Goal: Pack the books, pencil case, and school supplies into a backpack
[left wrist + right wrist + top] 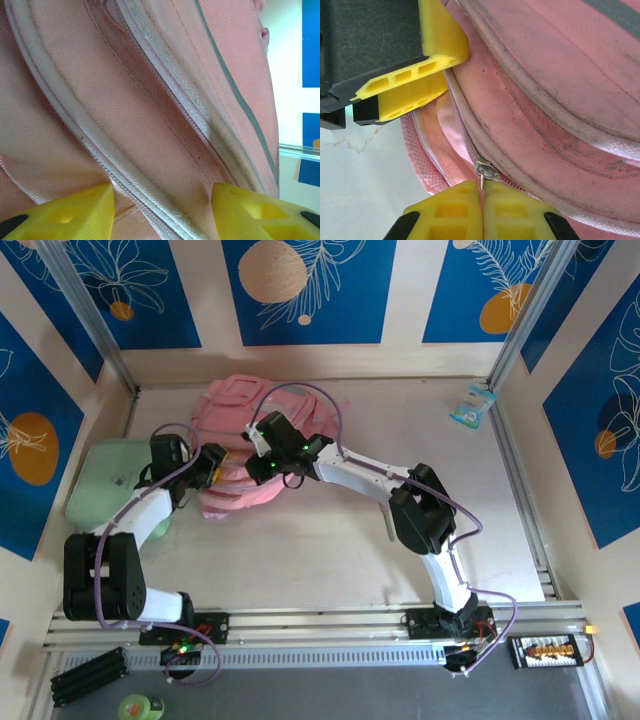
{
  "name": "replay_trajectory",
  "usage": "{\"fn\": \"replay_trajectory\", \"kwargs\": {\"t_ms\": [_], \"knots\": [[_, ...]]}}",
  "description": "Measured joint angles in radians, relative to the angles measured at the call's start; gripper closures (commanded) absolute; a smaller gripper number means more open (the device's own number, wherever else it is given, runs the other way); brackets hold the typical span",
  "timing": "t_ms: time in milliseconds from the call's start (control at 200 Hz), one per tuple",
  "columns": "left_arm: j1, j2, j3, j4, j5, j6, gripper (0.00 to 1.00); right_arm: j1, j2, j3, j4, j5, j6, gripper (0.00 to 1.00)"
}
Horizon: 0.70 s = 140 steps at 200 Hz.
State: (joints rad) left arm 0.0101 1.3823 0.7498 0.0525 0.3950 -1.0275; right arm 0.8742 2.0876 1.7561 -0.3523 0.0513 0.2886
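Observation:
The pink backpack (240,405) lies at the back left of the table. My right gripper (482,210) is shut on its small metal zipper pull (483,172), at the bag's front edge (258,468). My left gripper (162,210) is right beside it (212,465); its yellow fingers (435,47) stand apart and press against the bag, with pink fabric and a pale zipper seam (150,197) between them. The books and pencil case are out of view.
A mint-green flat case (110,475) lies left of the backpack, under the left arm. A small blue-and-white packet (470,405) sits at the back right by the metal post. Bare tabletop (330,540) spreads in front of the bag.

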Motion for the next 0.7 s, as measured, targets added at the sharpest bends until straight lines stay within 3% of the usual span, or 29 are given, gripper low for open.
{"fn": "replay_trajectory", "kwargs": {"t_ms": [50,170,325,520,700], "knots": [[0.0,0.0,-0.002,0.012,0.0,-0.007,0.51,0.0,0.0,0.0,0.0,0.0,0.0,1.0],[0.0,0.012,-0.003,0.023,0.001,-0.027,0.69,0.0,0.0,0.0,0.0,0.0,0.0,1.0],[-0.001,0.053,-0.002,0.034,0.011,-0.048,1.0,0.001,0.0,-0.004,-0.008,0.006,0.0,1.0],[-0.005,0.06,0.002,0.002,0.016,-0.019,1.0,-0.022,-0.04,-0.13,0.024,0.023,0.001,1.0],[-0.006,0.059,0.013,-0.047,0.017,0.037,1.0,-0.119,-0.088,-0.211,0.026,0.034,-0.014,1.0]]}}
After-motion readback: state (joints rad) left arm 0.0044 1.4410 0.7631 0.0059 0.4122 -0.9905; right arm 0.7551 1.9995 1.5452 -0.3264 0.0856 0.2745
